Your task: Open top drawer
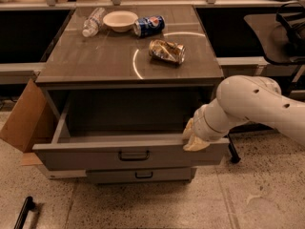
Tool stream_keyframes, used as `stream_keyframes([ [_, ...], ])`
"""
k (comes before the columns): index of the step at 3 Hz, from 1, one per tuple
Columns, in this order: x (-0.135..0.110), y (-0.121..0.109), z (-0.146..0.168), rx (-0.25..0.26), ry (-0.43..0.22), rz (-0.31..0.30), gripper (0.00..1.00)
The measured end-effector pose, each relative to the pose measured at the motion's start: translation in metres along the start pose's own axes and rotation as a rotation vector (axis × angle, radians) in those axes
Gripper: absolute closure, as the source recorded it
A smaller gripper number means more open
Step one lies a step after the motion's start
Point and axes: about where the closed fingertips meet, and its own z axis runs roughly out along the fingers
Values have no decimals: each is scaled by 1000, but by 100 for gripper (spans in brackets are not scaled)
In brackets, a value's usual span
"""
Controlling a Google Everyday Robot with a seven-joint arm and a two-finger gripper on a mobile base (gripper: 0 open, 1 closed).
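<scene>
Arm (259, 104) reaches in from the right, its wrist bent downward and toward the cabinet (95, 66). The gripper (194, 138) sits against the top drawer (95, 155), at the upper rim of the front panel near its right end. Whether it is clamped or loose cannot be told. The drawer stands pulled far out, its grey inside showing.

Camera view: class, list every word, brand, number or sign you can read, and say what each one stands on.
No text reads clearly.
Blue can: print too blurred to read.
Bottle: label too blurred to read.
Crumpled bag: print unreadable.
Gripper, at the right end of the top drawer front edge: no markings show.
</scene>
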Motion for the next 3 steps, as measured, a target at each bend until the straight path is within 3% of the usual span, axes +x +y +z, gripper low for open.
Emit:
stream_keyframes([
  [1,-1,15,-6,-9,-28,9,81],
  [2,-2,15,-6,-9,-27,6,50],
  [3,-2,15,-7,-9,-27,5,27],
])
